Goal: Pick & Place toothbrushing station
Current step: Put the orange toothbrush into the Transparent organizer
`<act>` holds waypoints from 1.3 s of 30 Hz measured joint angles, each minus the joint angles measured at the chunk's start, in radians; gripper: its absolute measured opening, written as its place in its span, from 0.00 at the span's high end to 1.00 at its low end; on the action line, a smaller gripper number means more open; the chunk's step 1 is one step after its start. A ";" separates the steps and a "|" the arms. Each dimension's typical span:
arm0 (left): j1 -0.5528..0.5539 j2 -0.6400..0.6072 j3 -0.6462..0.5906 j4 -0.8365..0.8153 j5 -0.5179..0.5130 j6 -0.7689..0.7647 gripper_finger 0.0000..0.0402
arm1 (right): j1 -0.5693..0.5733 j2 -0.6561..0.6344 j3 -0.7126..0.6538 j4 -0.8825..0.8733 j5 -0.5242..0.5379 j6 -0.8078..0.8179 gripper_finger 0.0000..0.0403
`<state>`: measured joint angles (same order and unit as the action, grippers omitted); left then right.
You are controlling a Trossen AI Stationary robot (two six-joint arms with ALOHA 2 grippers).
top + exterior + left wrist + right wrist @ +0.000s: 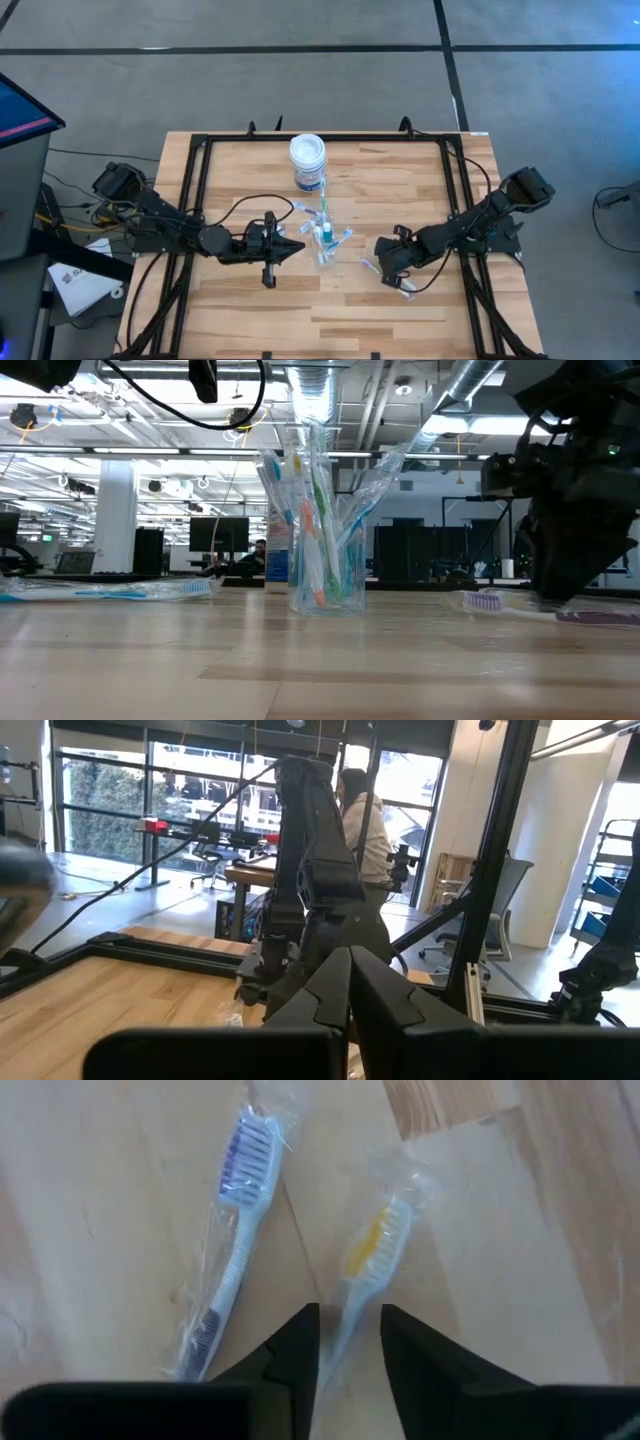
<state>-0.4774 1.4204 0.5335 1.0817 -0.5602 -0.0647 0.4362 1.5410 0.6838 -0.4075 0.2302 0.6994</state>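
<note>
Cup mid-table, toothbrushes inside; jar behind; two toothbrushes lie right.

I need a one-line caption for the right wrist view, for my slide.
Right pincer straddles the handle of a wrapped yellow-bristled toothbrush, beside a wrapped purple-bristled toothbrush.

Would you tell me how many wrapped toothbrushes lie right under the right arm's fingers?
2: the purple-bristled toothbrush lies beside the fingers; the yellow-bristled toothbrush runs between them. Others may be hidden.
</note>
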 joint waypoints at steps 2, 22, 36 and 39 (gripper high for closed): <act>0.000 0.000 0.000 0.000 0.000 0.000 1.00 | 0.000 0.000 0.000 -0.003 0.000 0.000 0.81; 0.000 0.000 0.000 0.000 0.000 0.000 1.00 | 0.000 -0.004 0.065 -0.003 0.026 -0.052 1.00; 0.000 0.000 0.000 -0.001 0.000 0.000 1.00 | 0.000 -0.004 0.178 0.035 0.051 -0.196 1.00; 0.000 0.000 0.000 -0.001 0.000 0.000 1.00 | 0.000 -0.004 0.203 0.070 0.059 -0.242 1.00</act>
<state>-0.4774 1.4204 0.5335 1.0805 -0.5602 -0.0647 0.4362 1.5368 0.8870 -0.3380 0.2891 0.4571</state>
